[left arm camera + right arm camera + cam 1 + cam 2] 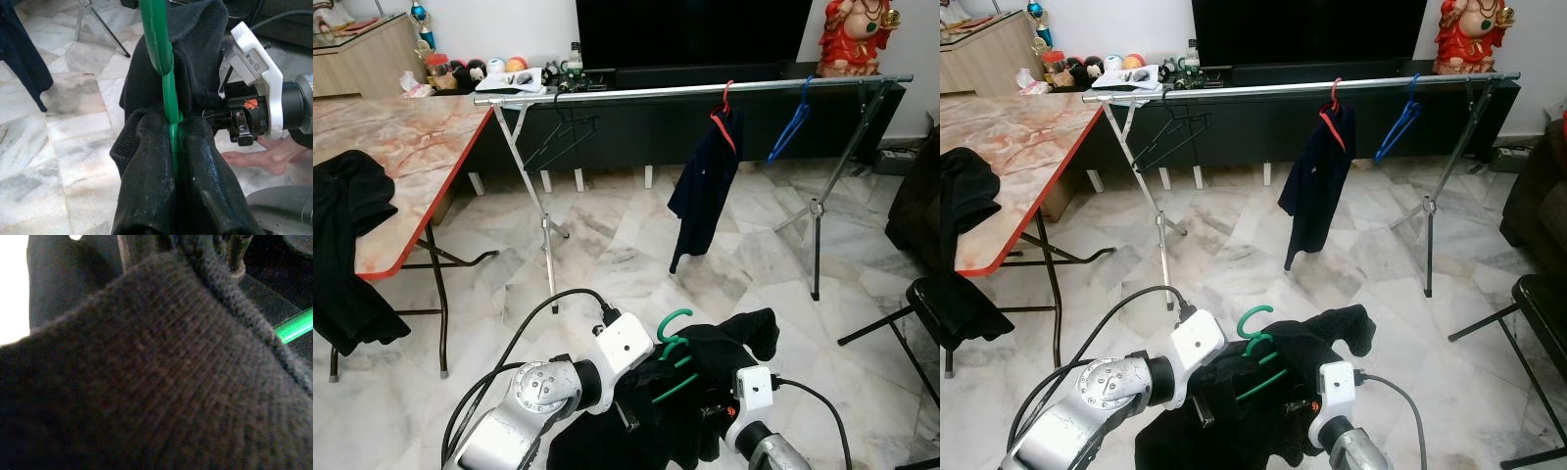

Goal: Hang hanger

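The left tool (175,147) is closed tight on the green hanger (164,73), both black fingers (146,171) pinching its thin bar, low in front of the robot. A black garment (724,343) is draped on the hanger and bunches around the fingers. The hanger's hook (674,323) curls up above the cloth.

The right tool (724,411) sits just beside it, under the same garment; black knit covers its camera, so I cannot tell how its fingers stand. A strip of green bar (293,327) shows past the knit's edge.

Well beyond, a metal rail (705,90) spans the room on folding legs. On it hang a black hanger (563,137), a navy garment (703,186) on a red hanger (724,117), and a blue hanger (790,127). A worktop (421,147) with a marble pattern stands to the left, dark cloth (347,245) hanging over its edge. The floor (607,255) is marble tile. A bare foot (259,159) shows below the right wrist.
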You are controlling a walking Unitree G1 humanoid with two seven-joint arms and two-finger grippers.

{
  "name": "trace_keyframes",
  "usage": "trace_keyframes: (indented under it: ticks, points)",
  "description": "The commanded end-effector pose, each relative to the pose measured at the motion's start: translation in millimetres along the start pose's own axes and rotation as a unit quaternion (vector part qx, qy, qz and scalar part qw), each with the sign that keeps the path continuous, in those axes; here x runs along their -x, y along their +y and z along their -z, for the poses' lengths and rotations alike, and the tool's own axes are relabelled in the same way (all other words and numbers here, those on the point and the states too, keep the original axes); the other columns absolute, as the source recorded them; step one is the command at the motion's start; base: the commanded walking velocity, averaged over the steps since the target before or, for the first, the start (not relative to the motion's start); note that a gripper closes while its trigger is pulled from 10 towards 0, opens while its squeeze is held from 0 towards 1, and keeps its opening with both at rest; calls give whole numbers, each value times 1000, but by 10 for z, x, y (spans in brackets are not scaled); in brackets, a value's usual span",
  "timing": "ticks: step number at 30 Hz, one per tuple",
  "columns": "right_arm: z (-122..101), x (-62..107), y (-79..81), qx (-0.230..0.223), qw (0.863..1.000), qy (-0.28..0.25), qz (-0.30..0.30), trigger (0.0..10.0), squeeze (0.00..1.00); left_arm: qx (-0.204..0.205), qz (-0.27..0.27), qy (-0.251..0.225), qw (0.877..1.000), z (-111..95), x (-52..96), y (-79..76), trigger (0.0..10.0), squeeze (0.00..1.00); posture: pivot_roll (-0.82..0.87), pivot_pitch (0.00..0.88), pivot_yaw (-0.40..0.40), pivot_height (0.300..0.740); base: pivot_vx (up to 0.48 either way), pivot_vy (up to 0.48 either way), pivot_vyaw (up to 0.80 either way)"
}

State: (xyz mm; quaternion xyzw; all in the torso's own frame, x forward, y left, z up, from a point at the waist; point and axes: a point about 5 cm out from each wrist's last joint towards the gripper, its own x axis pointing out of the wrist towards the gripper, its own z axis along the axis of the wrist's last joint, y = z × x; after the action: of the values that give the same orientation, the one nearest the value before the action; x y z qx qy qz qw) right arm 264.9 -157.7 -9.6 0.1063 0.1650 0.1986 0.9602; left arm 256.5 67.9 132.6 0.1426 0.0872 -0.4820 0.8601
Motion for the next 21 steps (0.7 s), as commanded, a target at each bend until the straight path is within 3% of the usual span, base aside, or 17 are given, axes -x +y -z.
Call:
trace_keyframes:
  ticks: [1,6,10,13,18,21]
  points:
    - [12,11,-10,1,1000,0,6,0,0,-18,1,-6,1000,-40,30,-1,10000,0,101,82,28,740,0,0,0]
    - [-9,16,-44,5,1000,0,11,0,0,-116,-34,97,988,288,148,177,10000,0,100,82,29,740,0,0,0]
    - [-12,20,-52,6,1000,0,12,0,0,-138,-52,130,980,389,203,253,10000,0,100,82,28,740,0,0,0]
    - [-9,26,-58,9,1000,2,12,0,0,-167,-64,165,970,512,322,354,10000,0,97,83,27,740,0,0,0]
    - [-7,37,-72,15,1000,5,11,0,0,-177,-16,132,975,481,503,388,10000,0,93,82,24,740,0,0,0]
    - [-18,47,-95,19,1000,6,11,0,0,-186,48,128,973,466,708,401,10000,0,97,82,20,740,0,0,0]
